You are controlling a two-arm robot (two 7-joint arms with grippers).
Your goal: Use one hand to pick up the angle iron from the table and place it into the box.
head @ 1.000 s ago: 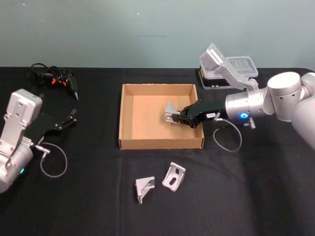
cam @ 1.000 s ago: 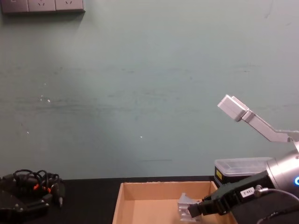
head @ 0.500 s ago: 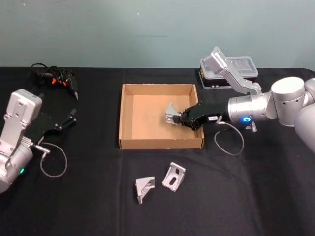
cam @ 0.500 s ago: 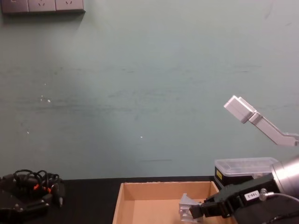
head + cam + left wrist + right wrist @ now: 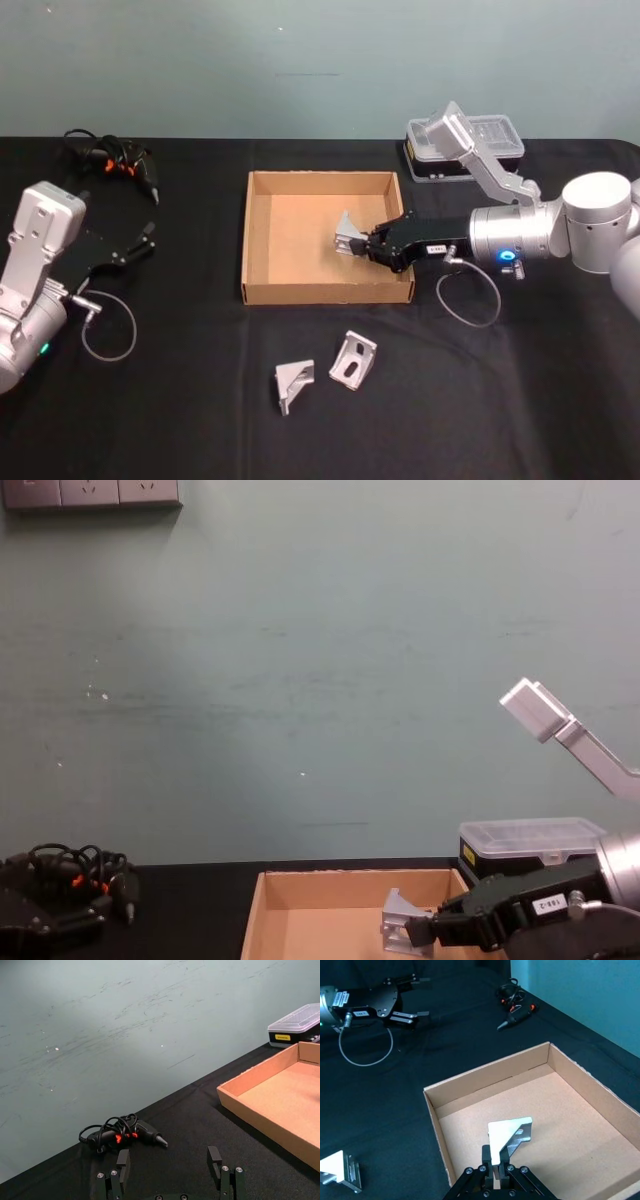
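Black tabletop spreads under everything, the table [image 5: 180,430] reaching well past both arms. On it sits the box [image 5: 320,293], a shallow tan cardboard tray with low walls, and the right gripper [image 5: 360,243] reaches in over its right wall, fingertips above the right half of the brown floor. The silver-grey right arm [image 5: 520,232] runs back from that gripper toward the right edge of the head view, level and low over the table. The left gripper [image 5: 145,238] rests well to the left of the box, far from the working gripper, its two fingers [image 5: 214,1156] spread wide with nothing between them. Behind the right gripper's wrist, toward the wall, stands a clear-lidded plastic case [image 5: 480,140] with a black base. A corded tool [image 5: 115,165] with orange marks lies in a tangle beyond the left gripper, near the table's far edge. The right gripper's fingers are clamped on the angle iron [image 5: 347,232], gripping one flange from behind so that the pale triangular face stands up just ahead of the fingertips, inside the box; the right wrist view shows it [image 5: 510,1132] over the cardboard floor, though whether it touches that floor I cannot tell. A second angle iron [image 5: 353,360] and a third angle iron [image 5: 294,383] lie on the table outside the box, in front of its near wall and below the right gripper, just beside each other.
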